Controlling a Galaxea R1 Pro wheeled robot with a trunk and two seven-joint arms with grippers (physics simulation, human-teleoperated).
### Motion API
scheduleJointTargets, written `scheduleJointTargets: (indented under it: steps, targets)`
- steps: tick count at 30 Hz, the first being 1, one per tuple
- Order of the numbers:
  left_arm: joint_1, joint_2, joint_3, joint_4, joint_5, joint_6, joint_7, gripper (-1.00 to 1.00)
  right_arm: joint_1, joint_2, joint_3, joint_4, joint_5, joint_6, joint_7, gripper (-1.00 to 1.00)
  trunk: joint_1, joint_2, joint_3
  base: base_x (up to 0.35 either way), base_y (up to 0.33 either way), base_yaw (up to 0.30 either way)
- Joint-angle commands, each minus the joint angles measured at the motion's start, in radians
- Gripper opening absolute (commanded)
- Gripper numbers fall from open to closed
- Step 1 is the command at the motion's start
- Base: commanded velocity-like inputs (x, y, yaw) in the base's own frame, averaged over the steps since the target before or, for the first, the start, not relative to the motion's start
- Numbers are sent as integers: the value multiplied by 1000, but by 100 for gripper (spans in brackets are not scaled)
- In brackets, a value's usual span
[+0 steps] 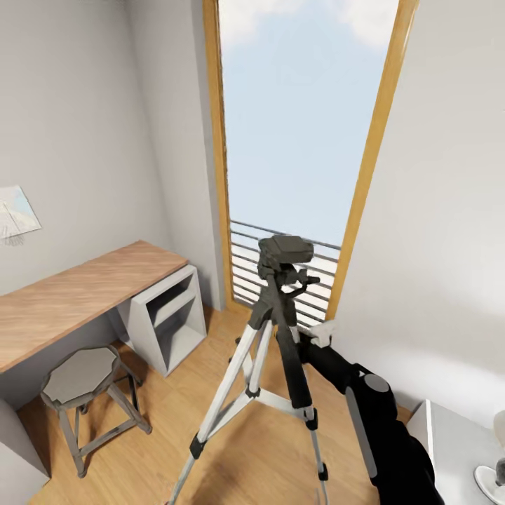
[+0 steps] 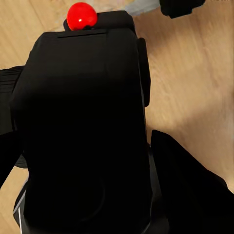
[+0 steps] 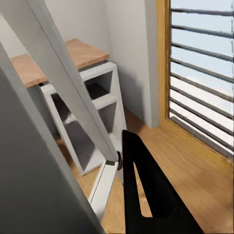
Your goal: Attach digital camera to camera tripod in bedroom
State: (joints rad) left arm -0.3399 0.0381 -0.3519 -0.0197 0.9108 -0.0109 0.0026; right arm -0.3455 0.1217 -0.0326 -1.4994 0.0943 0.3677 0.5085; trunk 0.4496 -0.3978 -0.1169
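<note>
One digital camera [image 2: 83, 126] in left tool [image 2: 97, 195]

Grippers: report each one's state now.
Left gripper: shut on the digital camera.
Right gripper: by the camera tripod; cannot tell.

A light wood floor [image 1: 266, 449] runs up to the tall window. The camera tripod [image 1: 270, 365] stands on it, its silver legs splayed, just in front of the window's railing. Left of the tripod an octagonal stool [image 1: 81, 382] and a white open shelf unit [image 1: 168, 319] rest on the same floor, under the wooden worktop [image 1: 77, 294].
</note>
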Motion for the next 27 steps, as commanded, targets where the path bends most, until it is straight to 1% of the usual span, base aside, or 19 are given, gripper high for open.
scheduleJointTargets:
  steps: [1, 10, 11, 12, 13, 17, 24, 26, 27]
  targets:
    - [-1, 0, -9, 0, 6, -1, 0, -100, -1, -1, -2, -3, 4, 7, 6, -100, 1, -2, -2, 0, 0, 0]
    - [-1, 0, -8, 0, 7, -1, 0, -100, -1, -6, 1, -25, 7, 8, 2, -100, 1, -2, -2, 0, 0, 0]
    - [-1, 0, -8, 0, 7, -1, 0, -100, -1, -6, 1, -26, 17, 8, 1, -100, 1, -2, -2, 0, 0, 0]
    - [-1, 0, -8, 0, 7, -1, 0, -100, -1, -6, 1, -27, 8, 8, -1, -100, 1, -2, -2, 0, 0, 0]
    - [-1, 0, -8, 0, 7, -1, 0, -100, -1, -6, 1, -28, 9, 8, -3, -100, 1, -2, -2, 0, 0, 0]
    - [-1, 0, -8, 0, 6, -1, 0, -100, -1, -7, 4, -32, 15, 12, -28, -100, 1, -2, -2, 0, 0, 0]
    - [-1, 0, -9, 0, 6, -1, 1, -100, -1, -7, 7, -33, 14, 16, -71, -100, 1, -2, -2, 0, 0, 0]
    - [-1, 0, -9, 0, 6, -1, 1, -100, -1, -7, 8, -33, 20, 17, -83, -100, 1, -2, -2, 0, 0, 0]
    - [-1, 0, -9, 0, 6, -1, 1, -100, -1, -6, 8, -33, 31, 17, -89, -100, 1, -2, -2, 0, 0, 0]
